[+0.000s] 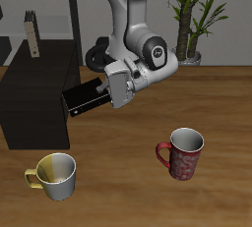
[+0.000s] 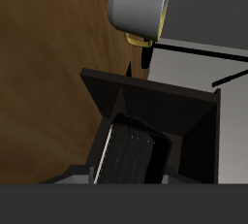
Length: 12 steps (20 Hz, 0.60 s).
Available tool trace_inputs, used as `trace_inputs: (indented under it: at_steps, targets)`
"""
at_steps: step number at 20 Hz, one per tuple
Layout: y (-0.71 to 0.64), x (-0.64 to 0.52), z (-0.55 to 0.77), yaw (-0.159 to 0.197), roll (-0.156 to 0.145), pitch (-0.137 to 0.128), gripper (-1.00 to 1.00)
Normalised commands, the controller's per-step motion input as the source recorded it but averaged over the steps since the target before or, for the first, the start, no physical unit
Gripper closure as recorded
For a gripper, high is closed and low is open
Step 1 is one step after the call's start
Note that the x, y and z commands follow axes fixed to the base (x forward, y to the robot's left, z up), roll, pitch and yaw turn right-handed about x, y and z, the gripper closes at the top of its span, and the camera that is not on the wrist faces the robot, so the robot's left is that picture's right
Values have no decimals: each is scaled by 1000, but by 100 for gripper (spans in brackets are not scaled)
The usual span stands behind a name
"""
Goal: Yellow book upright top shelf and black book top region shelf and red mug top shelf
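My two-finger gripper (image 1: 98, 91) was clamped on the thick black rectangular book (image 1: 87, 96), which I held clear of the wooden table (image 1: 226, 103), lying roughly level with its long axis pointing out from my wrist toward the large boxy matte-black shelf (image 1: 39, 98). The book's far end was just entering the opening in the shelf's near side, well below the flat top; as I judged it, the coming move was to carry the book along its own length into that opening. The thin tan-yellow book (image 1: 32, 33) stood upright on the top's far end. I counted two books, one shelf and two mugs: the speckled dark red mug (image 1: 181, 153) and a yellow mug (image 1: 54, 175) stood on the table, well apart.
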Motion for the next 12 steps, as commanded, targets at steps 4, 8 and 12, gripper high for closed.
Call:
trace_inputs:
  at_steps: [4, 8, 12]
  targets:
    - [-298, 50, -14, -10, -42, 19, 100]
    - [-182, 132, -107, -5, -25, 22, 100]
    - [-210, 119, -199, 2, -5, 53, 100]
